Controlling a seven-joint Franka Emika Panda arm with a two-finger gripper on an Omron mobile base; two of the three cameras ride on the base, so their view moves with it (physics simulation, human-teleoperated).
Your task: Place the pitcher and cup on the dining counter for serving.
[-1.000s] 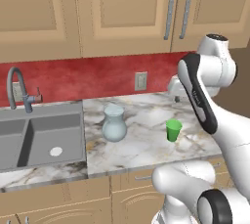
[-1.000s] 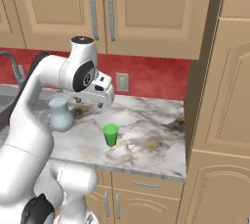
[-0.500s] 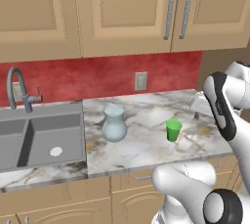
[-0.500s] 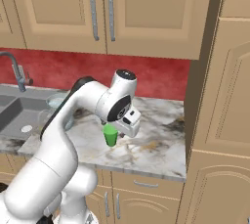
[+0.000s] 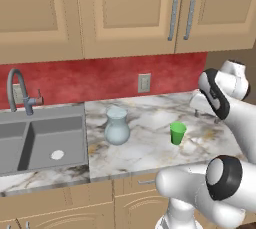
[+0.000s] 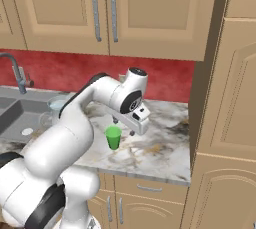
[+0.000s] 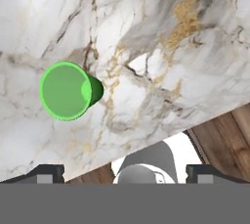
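One pale glassy pitcher (image 5: 117, 128) and one small green cup (image 5: 177, 133) stand on a single marble counter (image 5: 150, 150), the cup at three o'clock from the pitcher. One grey sink (image 5: 42, 140) with one faucet (image 5: 17, 88) sits at nine o'clock. One wall outlet (image 5: 144, 82) shows, with two cabinet handles (image 5: 182, 9) above.

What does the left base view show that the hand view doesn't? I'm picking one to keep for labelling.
Left base view alone: the pitcher, the sink with its faucet, a wall outlet and the cabinets. Hand view alone: wooden floor past the counter edge. Both: the open gripper, and the cup upright on the marble counter.
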